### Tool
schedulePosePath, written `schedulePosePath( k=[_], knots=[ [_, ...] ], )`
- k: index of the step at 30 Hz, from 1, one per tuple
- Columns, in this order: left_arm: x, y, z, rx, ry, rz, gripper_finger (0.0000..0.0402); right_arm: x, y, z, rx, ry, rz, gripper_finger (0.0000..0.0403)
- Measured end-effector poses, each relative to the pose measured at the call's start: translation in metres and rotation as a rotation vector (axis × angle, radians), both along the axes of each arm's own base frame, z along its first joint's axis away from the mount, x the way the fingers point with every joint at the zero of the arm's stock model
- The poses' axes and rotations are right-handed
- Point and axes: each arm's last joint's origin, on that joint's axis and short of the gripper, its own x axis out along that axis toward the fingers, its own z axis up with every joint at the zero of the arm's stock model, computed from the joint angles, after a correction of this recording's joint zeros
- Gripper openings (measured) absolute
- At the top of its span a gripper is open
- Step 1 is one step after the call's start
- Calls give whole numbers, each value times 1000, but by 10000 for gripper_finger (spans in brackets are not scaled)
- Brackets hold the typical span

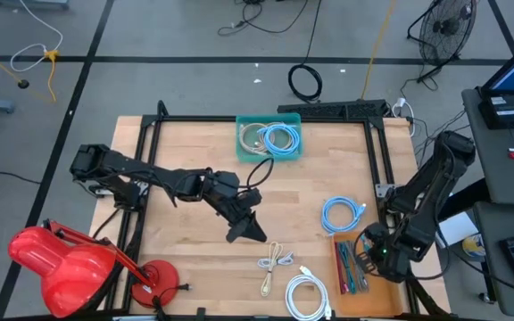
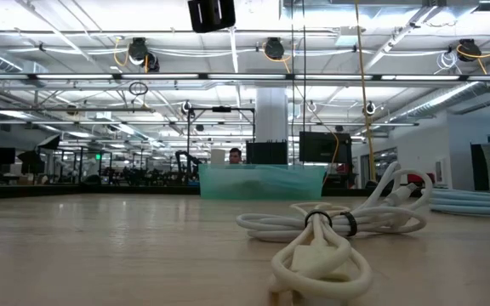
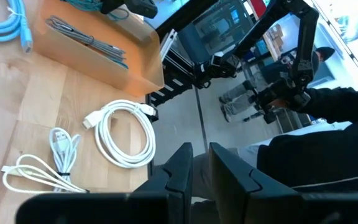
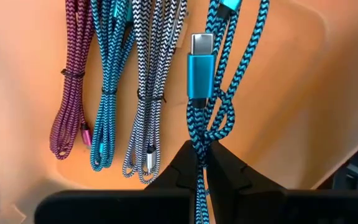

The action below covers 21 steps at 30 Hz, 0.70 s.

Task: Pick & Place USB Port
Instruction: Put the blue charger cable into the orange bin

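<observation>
My right gripper (image 1: 370,251) hovers over the orange tray (image 1: 375,291) at the table's near right corner, shut on a teal-blue braided USB cable (image 4: 211,118). The cable's metal-tipped plug (image 4: 201,68) points away from the fingers. Magenta, teal and black-and-white braided cables (image 4: 107,93) lie side by side in the tray. My left gripper (image 1: 244,228) hangs above the table's middle, open by a narrow gap (image 3: 201,165) and holding nothing. A white cable coil (image 3: 129,134) and a small cream cable (image 3: 45,168) lie on the wood nearer the front edge. My right gripper pinches the teal-blue cable's bundled strands (image 4: 199,140) between its two fingers, a little behind the plug. The fingers come from above, pointing down at the tray. The plug end reaches out past the fingertips over the tray floor; whether it rests there I cannot tell.
A teal bin (image 1: 270,139) with coiled cables sits at the far edge, and a light-blue coil (image 1: 341,215) lies right of centre. White coils (image 1: 306,295) and a cream cable (image 1: 275,265) lie near the front edge. A red lamp (image 1: 61,263) stands at the near left.
</observation>
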Motion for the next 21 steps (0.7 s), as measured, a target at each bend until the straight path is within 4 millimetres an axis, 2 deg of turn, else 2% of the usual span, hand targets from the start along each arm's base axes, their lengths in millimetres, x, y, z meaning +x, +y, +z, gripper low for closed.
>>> schedulePosePath(
  k=[13,21],
  knots=[
    [0,0,0,-7,6,2,51,11,20,-18,22,-11,7,5],
    [0,0,0,-7,6,2,51,14,24,-26,-6,5,3,5]
  ],
)
